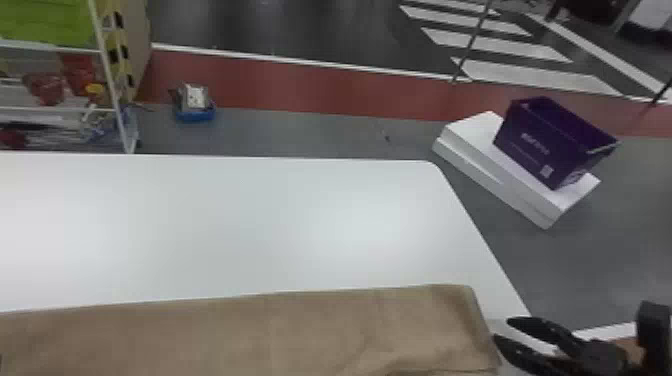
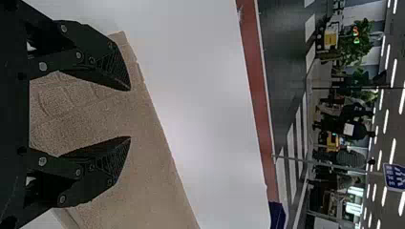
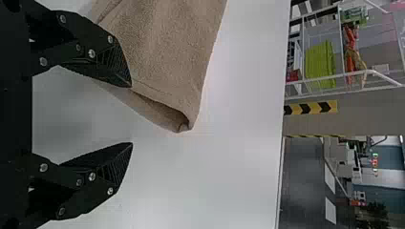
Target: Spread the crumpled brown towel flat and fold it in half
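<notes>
Left end effector (image 2: 130, 113): black, two-fingered, fingers well apart; poised over the left end of the towel, contact not certain. Presumably placed there for a grip or a smoothing touch; nothing between the fingers clamped.

Right end effector (image 1: 501, 330): matching pair, fingers likewise apart and holding nothing; by the right end of the towel, towards the right edge of the worktop. Aimed inward at the end corner, apparently for easy reach of a loose layer.

Brown towel (image 1: 240, 335): one, laid as a long strip across the near part of the worktop. Far border nearly straight, roughly parallel to the far edge; right end short of the right edge. Layers visible at the right corner, with a small open gap and a curled tip; light creases close by. By judgement, already spread and doubled over, with only tidying of corner and creases perhaps left. Possible risk: top layer alone caught, fold dragged askew.

Worktop (image 1: 240, 220): white, rounded far right corner; broad bare stretch beyond the towel, useful as room for spreading.

Beyond the right edge, on the grey floor (image 1: 540, 260): purple bin (image 1: 530, 145), set on white slabs (image 1: 510, 190), apart from the work.

Beyond the far edge, leftward: blue tray (image 1: 195, 115), loaded; shelving rack (image 1: 111, 75), for storage.
</notes>
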Controlling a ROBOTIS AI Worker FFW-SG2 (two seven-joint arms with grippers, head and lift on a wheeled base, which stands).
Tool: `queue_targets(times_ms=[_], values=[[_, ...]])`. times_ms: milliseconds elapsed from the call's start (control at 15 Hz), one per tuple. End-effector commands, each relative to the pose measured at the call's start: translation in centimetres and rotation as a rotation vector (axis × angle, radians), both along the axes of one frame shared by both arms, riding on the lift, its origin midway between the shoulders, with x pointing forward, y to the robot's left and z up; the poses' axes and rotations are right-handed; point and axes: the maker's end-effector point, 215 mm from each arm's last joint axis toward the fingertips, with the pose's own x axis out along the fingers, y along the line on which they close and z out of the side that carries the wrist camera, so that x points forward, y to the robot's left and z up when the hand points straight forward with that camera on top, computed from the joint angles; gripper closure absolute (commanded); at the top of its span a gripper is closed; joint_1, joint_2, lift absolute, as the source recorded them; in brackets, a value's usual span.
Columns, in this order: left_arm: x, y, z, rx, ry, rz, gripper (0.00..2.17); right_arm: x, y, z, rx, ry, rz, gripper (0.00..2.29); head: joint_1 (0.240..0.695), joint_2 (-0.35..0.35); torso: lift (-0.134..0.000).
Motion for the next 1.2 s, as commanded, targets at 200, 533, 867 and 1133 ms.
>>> queue_targets(times_ms=[200, 533, 867, 1133], values=[[0.1, -0.2, 0.2, 0.002, -0.008, -0.004, 0.62, -0.4, 1.4, 1.5, 0.038, -0.001, 0.014, 0.59, 0.695, -0.243, -0.124], [0.2, -0.1, 0.6, 0.007, -0.016, -0.004, 0.62, -0.8, 1.4, 2.1, 0.043, 0.009, 0.011, 0.59, 0.695, -0.233, -0.124], [0.1, -0.1, 0.8, 0.002, -0.024, -0.011, 0.62, -0.2, 2.0, -0.2, 0.038, 0.056, 0.025, 1.02, 0.695, -0.233, -0.124], [0.0, 0.5, 1.1, 0.011, -0.027, -0.002, 0.62, -0.7, 2.2, 0.8, 0.065, 0.056, 0.037, 1.3, 0.695, -0.216, -0.124]])
